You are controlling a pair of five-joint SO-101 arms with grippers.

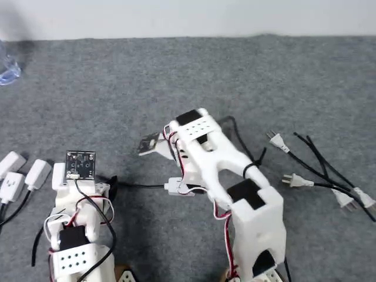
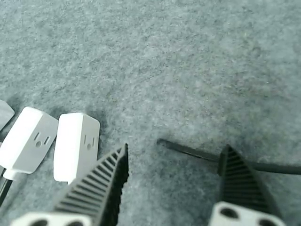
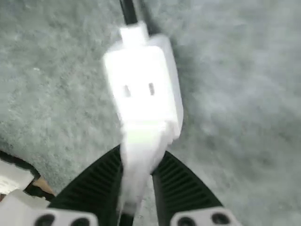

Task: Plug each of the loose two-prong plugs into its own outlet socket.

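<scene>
Right gripper clamps a white plug at the end of an outlet socket. Left gripper gapes wide over the black cable. Judgement: hold the plug steady for entry.

**Far half free, middle barred by arm and cord**

The far half of the mat lies bare from its left edge to its right edge, save a clear plastic thing at the far left corner. Sockets crowd the left edge, just beside the left arm, so only a narrow gap is left there. The right arm folds over the middle. A cord crosses the gap between the arms. It runs from the socket at the right gripper to the spread fingers of the left gripper. Plugs and their black leads sprawl along the right edge. A bare strip separates them from the right arm.
</scene>
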